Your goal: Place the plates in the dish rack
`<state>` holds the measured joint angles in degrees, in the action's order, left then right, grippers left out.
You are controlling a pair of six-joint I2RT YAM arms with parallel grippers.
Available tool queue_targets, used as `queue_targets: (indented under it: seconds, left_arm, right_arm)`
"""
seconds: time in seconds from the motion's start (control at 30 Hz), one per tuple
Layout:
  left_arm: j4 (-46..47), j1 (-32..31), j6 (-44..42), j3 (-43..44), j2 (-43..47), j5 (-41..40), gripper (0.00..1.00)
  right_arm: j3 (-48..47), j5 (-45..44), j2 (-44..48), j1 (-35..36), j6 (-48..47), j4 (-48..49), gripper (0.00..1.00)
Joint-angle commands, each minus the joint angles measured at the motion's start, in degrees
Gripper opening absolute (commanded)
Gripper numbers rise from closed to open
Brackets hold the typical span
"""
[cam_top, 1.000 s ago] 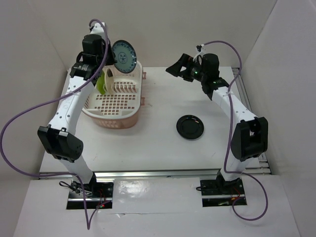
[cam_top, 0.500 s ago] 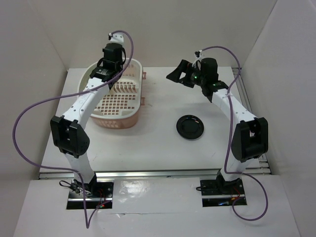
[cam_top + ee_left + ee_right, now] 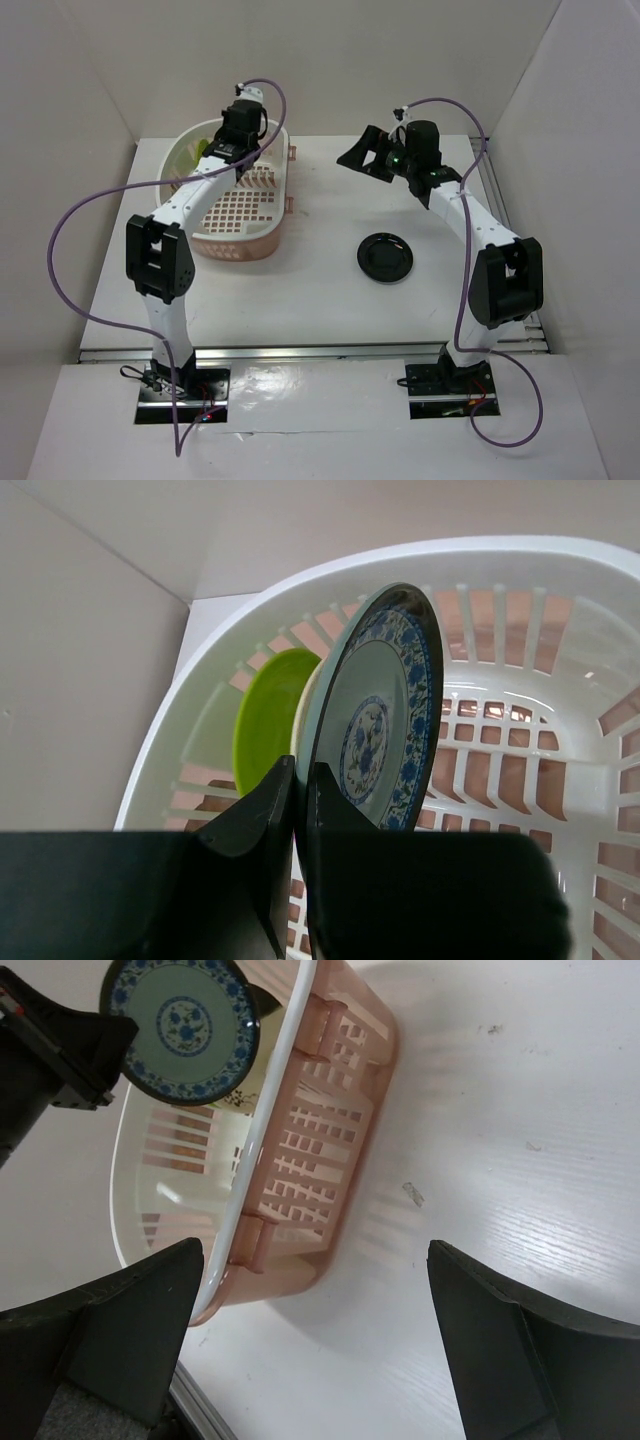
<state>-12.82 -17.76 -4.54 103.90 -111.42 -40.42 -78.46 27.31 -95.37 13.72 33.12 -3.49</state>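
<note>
Pale walls [image 3: 400,60] box in a white table [image 3: 300,290] where two arms work over a dish rack [image 3: 235,245]. At left, the left arm [image 3: 190,205] rises from its base, bends at the elbow and stretches forward over the pink basket, its wrist tipped down above the far end. The left gripper [image 3: 300,775] is nearly closed, its two dark fingers pinching the lower rim of the blue-patterned plate [image 3: 375,720], which stands on edge inside the rack and rises straight ahead of the pincer. Just to the left of that pincer, and beyond the held plate, the lime green plate [image 3: 265,715] stands upright against the rack's curved end wall, with the cream plate [image 3: 252,1088] showing as a thin sliver between the two. At right, the right arm [image 3: 470,215] climbs from its base, folds at the elbow and reaches toward the table's far middle, its wrist turned toward the rack. The right gripper [image 3: 312,1260] hangs above the table with its jaws spread wide and nothing between them; the rack's near corner lies ahead of it. The glossy black plate [image 3: 385,257] lies flat on the table nearer the arm bases than that open pincer, well apart from the rack.
</note>
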Motion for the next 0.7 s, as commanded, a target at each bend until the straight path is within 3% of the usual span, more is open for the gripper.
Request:
queue_targets:
  seconds: [0.0,0.67]
  left_arm:
    - [3.4,0.1,-0.6,2.1,-1.8,-1.0,0.0]
    - [2.2,0.1,2.1,4.5,-8.2,-1.0,0.0]
  right_arm:
    - [-1.7,0.6,0.5,-0.1,-1.1,1.0,1.0]
    - [-5.0,3.9,-3.5,-0.1,-0.6,1.6,1.0]
